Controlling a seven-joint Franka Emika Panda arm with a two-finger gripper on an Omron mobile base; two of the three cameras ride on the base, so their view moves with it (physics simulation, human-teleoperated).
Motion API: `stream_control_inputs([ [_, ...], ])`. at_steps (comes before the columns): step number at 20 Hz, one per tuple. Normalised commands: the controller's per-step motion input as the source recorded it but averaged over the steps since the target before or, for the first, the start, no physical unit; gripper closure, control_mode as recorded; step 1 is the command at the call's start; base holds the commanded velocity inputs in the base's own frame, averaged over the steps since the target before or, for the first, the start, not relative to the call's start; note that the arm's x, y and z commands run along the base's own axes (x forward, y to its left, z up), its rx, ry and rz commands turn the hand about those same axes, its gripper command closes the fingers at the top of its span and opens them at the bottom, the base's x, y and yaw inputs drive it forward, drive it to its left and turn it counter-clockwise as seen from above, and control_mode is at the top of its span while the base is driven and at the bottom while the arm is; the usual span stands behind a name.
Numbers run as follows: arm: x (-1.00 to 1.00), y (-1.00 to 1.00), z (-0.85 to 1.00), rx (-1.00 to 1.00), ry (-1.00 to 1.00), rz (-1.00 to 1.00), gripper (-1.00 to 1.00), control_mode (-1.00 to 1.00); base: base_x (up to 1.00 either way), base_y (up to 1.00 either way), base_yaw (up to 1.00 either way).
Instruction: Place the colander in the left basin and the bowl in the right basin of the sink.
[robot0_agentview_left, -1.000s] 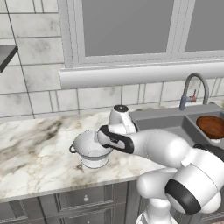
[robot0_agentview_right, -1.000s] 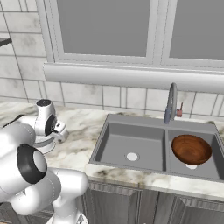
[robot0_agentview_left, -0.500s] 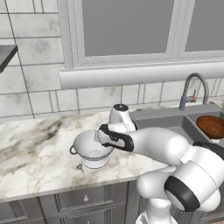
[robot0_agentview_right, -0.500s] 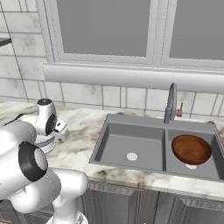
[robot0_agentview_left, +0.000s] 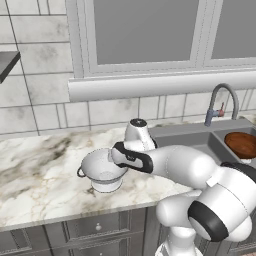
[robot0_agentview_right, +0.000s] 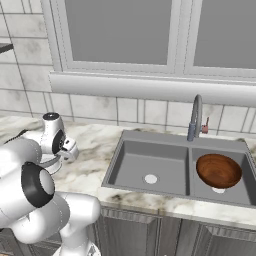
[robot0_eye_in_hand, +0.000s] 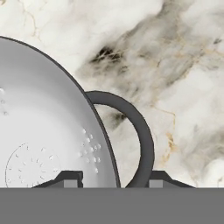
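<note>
The white-silvery colander (robot0_agentview_left: 102, 171) stands upright on the marble counter, left of the sink (robot0_agentview_right: 165, 137). My gripper (robot0_agentview_left: 118, 155) is down at its right rim. In the hand view my gripper (robot0_eye_in_hand: 114, 177) straddles the colander (robot0_eye_in_hand: 43, 127) rim and its dark loop handle (robot0_eye_in_hand: 146, 140). One fingertip is inside the colander with a gap to the wall, and the other stands beside the handle. The reddish-brown bowl (robot0_agentview_right: 218, 170) lies in the right basin (robot0_agentview_right: 241, 192), and it also shows at the right edge in the left base view (robot0_agentview_left: 242, 144). The left basin (robot0_agentview_right: 135, 167) holds nothing.
A grey arched faucet (robot0_agentview_right: 196, 117) rises behind the ridge between the basins. A tiled wall and window ledge (robot0_agentview_left: 150, 85) run along the back of the counter. The counter's front edge (robot0_agentview_left: 60, 215) is close below the colander. A dark shelf corner (robot0_agentview_left: 7, 62) sticks out at the upper left.
The jaws have narrowed around the colander's right rim. The arm and the colander have hardly moved, and the bowl has stayed in the right basin.
</note>
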Motion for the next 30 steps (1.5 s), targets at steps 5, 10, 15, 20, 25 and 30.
stream_control_inputs([
  [5, 0.00, 0.00, 0.00, 0.00, 0.00, 0.00, 1.00, -1.00, 0.00, 0.00, 0.00],
  [10, -0.01, 0.00, 0.02, 0.00, 0.00, -0.01, 1.00, -1.00, 0.00, 0.00, 0.00],
  [15, -0.05, 0.00, 0.36, 0.00, 0.00, -0.10, 1.00, -1.00, 0.00, 0.00, 0.00],
  [20, -0.10, -0.08, 0.50, 0.03, 0.00, -0.18, 1.00, -1.00, 0.00, 0.00, 0.00],
  [25, 0.00, -0.22, 0.37, 0.03, 0.00, -0.23, 1.00, -1.00, 0.00, 0.00, 0.00],
  [30, 0.01, -0.34, 0.19, 0.02, 0.03, -0.23, 1.00, -1.00, 0.00, 0.00, 0.00],
])
